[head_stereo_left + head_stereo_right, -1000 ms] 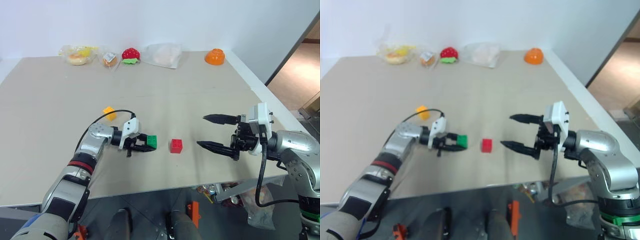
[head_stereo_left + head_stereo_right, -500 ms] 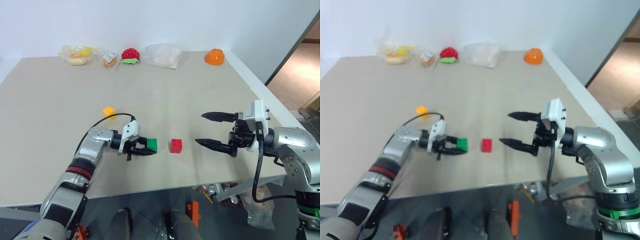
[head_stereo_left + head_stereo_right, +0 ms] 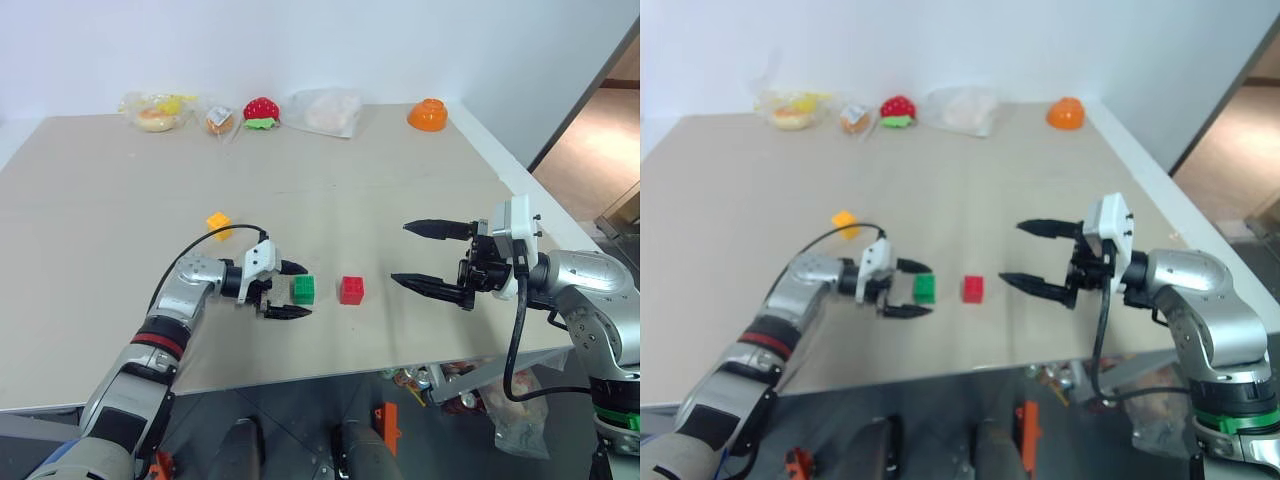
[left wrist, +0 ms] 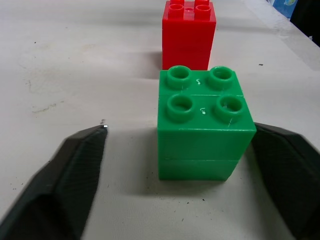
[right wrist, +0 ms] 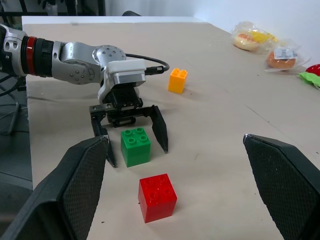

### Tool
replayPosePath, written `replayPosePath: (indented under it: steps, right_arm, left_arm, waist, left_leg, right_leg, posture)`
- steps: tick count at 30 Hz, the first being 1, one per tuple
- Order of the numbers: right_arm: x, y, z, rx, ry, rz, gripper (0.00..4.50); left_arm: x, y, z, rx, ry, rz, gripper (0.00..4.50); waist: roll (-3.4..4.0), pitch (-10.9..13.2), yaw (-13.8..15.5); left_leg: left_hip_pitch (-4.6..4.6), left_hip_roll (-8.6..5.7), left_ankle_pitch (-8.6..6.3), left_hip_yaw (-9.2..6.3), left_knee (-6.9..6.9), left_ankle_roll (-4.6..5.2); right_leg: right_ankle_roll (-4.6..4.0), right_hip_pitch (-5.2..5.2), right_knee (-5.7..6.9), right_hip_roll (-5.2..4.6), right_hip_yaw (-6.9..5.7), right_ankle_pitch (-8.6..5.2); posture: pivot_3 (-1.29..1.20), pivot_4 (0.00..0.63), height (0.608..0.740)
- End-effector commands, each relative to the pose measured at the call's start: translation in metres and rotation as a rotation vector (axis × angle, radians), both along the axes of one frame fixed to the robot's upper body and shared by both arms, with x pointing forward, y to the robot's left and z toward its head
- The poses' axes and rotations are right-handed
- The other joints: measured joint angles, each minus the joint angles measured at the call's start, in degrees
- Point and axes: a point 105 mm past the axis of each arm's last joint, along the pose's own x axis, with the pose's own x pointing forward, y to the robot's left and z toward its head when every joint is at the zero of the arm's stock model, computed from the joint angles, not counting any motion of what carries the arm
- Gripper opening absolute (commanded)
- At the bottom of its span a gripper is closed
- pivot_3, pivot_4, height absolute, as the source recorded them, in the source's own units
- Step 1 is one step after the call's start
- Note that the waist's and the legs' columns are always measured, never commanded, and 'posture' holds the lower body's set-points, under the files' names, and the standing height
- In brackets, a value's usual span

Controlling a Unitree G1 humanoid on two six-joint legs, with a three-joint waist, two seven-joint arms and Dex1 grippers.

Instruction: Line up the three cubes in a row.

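The green cube (image 3: pixel 303 290) stands on the table just left of the red cube (image 3: pixel 351 290), with a small gap between them. My left gripper (image 3: pixel 300 290) is open, one finger on each side of the green cube and clear of it. In the left wrist view the green cube (image 4: pixel 205 127) sits between the fingers (image 4: pixel 65 180), with the red cube (image 4: pixel 189 35) behind it. The yellow-orange cube (image 3: pixel 217 222) lies apart, farther back and to the left. My right gripper (image 3: pixel 401 254) hovers open and empty to the right of the red cube.
Along the table's far edge lie an orange bowl (image 3: pixel 428 114), a white bag (image 3: pixel 326 110), a strawberry toy (image 3: pixel 262 110) and bagged food items (image 3: pixel 155 110). The table's right edge (image 3: pixel 520 190) runs close to my right arm.
My left gripper has opened and let go of the green cube, which now rests on the table beside the red cube. The right arm has stayed put.
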Motion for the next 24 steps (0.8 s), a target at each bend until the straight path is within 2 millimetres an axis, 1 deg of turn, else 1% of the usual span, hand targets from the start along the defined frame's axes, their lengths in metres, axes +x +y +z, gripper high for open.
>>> replayPosePath:
  steps: [1,4,6,9,11,15,17,18,21,23,24]
  right_arm:
    - [-0.002,0.001,0.010,-0.002,-0.041,0.016,4.50]
    - [-0.003,0.000,0.011,-0.004,-0.042,0.022,4.50]
    - [-0.001,-0.001,0.013,-0.006,-0.046,0.023,4.50]
    - [0.000,-0.001,0.016,-0.001,-0.061,0.024,4.50]
    - [0.005,0.001,0.021,0.016,-0.087,0.006,4.50]
    - [0.015,0.010,0.027,0.062,-0.122,-0.020,4.50]
    - [0.030,0.021,0.027,0.109,-0.140,-0.076,4.50]
    - [0.037,0.027,0.024,0.106,-0.153,-0.100,4.50]
    - [0.047,0.035,0.012,0.089,-0.144,-0.129,4.50]
    - [0.056,0.046,0.008,0.099,-0.128,-0.139,4.50]
    - [0.056,0.050,0.008,0.104,-0.132,-0.127,4.50]
  left_arm:
    - [-0.007,0.016,0.014,-0.034,0.009,0.003,4.49]
    - [-0.018,0.040,0.018,-0.004,0.033,0.020,4.49]
    - [-0.017,0.070,0.022,0.013,0.029,0.128,4.49]
    - [-0.018,0.100,0.027,0.014,0.019,0.248,4.49]
    - [-0.020,0.118,0.032,-0.002,-0.003,0.338,4.49]
    - [-0.022,0.134,0.042,-0.064,-0.044,0.489,4.49]
    - [-0.026,0.143,0.045,-0.129,-0.055,0.612,4.49]
    - [-0.027,0.149,0.044,-0.156,-0.050,0.679,4.49]
    - [-0.028,0.159,0.037,-0.184,-0.037,0.794,4.49]
    - [-0.018,0.176,0.026,-0.169,-0.049,0.933,4.49]
    - [-0.013,0.183,0.025,-0.172,-0.058,0.981,4.49]
  waist:
    - [0.00,0.0,-0.1]
    - [0.00,0.0,-0.2]
    - [0.00,0.0,-0.2]
    - [0.01,0.0,-0.1]
    - [0.01,0.0,-0.1]
    - [-0.01,0.0,-0.1]
    - [-0.05,0.0,-0.2]
    - [-0.04,0.0,-0.2]
    - [-0.04,0.0,-0.1]
    - [-0.04,0.0,0.1]
    - [-0.05,0.0,0.1]
  left_leg:
    - [0.01,0.01,0.00,0.00,0.00,0.00]
    - [0.02,0.01,0.00,0.00,-0.06,0.00]
    - [0.02,0.02,0.00,0.00,-0.15,0.00]
    - [0.02,0.02,-0.01,-0.01,-0.22,-0.01]
    - [0.01,0.02,-0.01,0.02,-0.22,-0.02]
    - [0.01,0.01,-0.03,0.09,-0.19,-0.05]
    - [0.02,0.02,-0.06,0.09,-0.18,-0.10]
    - [0.03,0.05,-0.07,0.12,-0.20,-0.11]
    - [0.04,0.06,-0.07,0.12,-0.18,-0.11]
    - [0.02,0.06,-0.07,0.12,-0.21,-0.11]
    - [0.03,0.06,-0.07,0.12,-0.19,-0.11]
  right_leg:
    - [-0.02,-0.01,0.00,0.00,0.01,0.01]
    - [-0.04,-0.04,0.01,0.01,0.01,0.03]
    - [-0.05,-0.09,0.01,0.02,0.02,0.03]
    - [-0.07,-0.13,0.01,0.03,0.01,0.02]
    - [-0.07,-0.13,-0.01,-0.02,0.01,0.01]
    - [-0.07,-0.12,-0.04,-0.13,-0.02,0.01]
    - [-0.07,-0.12,-0.04,-0.14,-0.05,0.01]
    - [-0.07,-0.14,-0.05,-0.15,-0.04,0.01]
    - [-0.09,-0.16,-0.04,-0.14,-0.05,0.03]
    - [-0.11,-0.17,-0.03,-0.13,-0.11,0.05]
    - [-0.12,-0.16,-0.03,-0.13,-0.11,0.05]
  posture:
    - [0.00,0.150,0.740]
    - [0.00,0.150,0.740]
    - [0.00,0.150,0.740]
    - [0.00,0.150,0.740]
    - [0.00,0.150,0.740]
    - [0.00,0.150,0.740]
    - [0.00,0.150,0.740]
    - [0.00,0.150,0.740]
    - [0.00,0.150,0.740]
    - [0.00,0.150,0.740]
    - [0.00,0.150,0.740]
